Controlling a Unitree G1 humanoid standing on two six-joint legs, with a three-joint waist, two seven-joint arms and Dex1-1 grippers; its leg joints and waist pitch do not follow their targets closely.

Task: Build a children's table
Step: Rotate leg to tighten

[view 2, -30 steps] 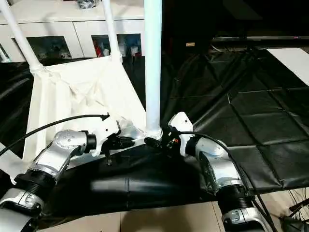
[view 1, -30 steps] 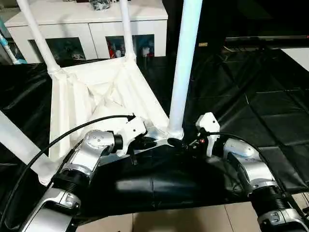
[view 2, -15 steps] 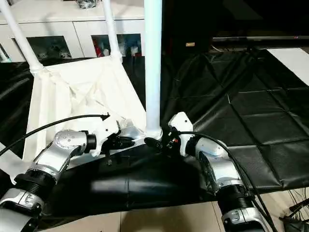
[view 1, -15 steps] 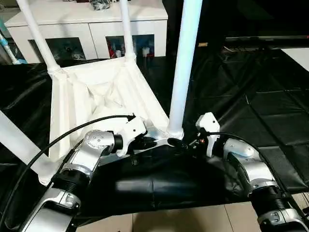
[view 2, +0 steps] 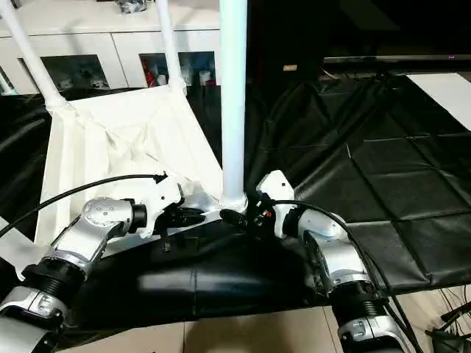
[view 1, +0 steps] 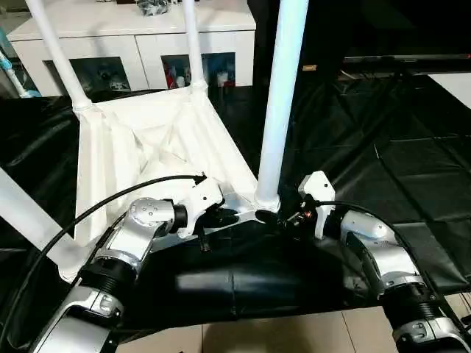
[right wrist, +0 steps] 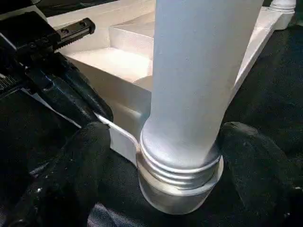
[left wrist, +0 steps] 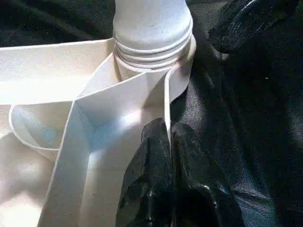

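My left gripper pinches the tabletop rim to steady it, upside down on black cloth; right gripper straddles the near leg, jaws wide, not gripping.

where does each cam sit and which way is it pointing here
Head views: the stereo pair looks forward and down at the upturned children's table over both silver forearms.
Left wrist view: looks along the left gripper, shut on the table's edge rim beside the near leg.
Right wrist view: looks along the open right gripper, its fingers either side of that leg's base.
Shared: both wrist views show the near leg in its corner socket.
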